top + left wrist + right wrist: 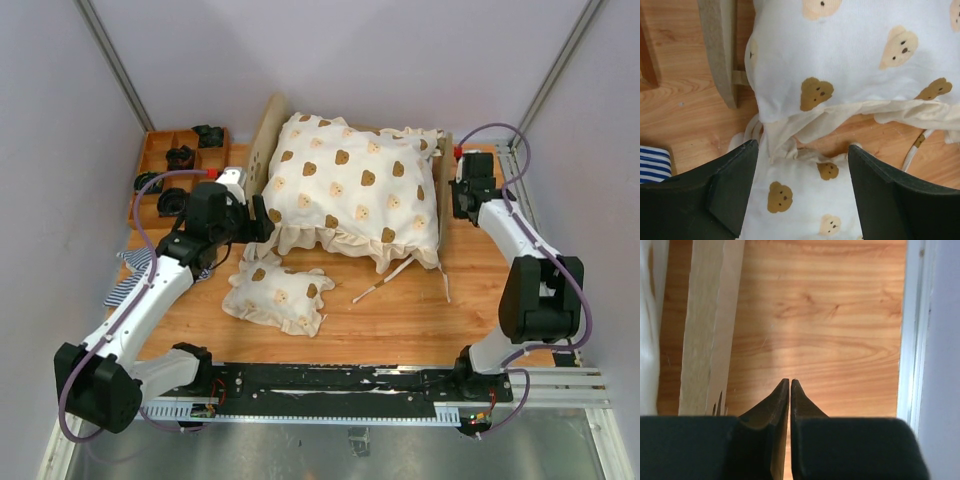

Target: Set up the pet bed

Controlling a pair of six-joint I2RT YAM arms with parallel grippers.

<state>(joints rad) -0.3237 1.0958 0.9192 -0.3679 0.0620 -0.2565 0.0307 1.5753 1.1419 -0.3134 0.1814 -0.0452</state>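
The pet bed's plywood frame shows its headboard (pixel 266 130) at the back left and a board (pixel 707 325) at the right end. A cream bear-print quilt (pixel 355 190) covers its top. The blue-and-white striped cloth (pixel 125 282) lies on the table under my left arm, and its corner (pixel 652 165) also shows in the left wrist view. My left gripper (pixel 262 226) (pixel 804 150) is open above a small bear-print pillow (pixel 800 200) (pixel 278 290), just short of the quilt's ruffled edge (pixel 840 112). My right gripper (pixel 466 170) (pixel 790 381) is shut on nothing, over bare table right of the bed.
A brown compartment tray (pixel 152 170) holding black parts stands at the back left. Ties from the quilt (pixel 385 280) trail onto the table in front of the bed. A white rail (pixel 912 330) runs close along the right side of my right gripper.
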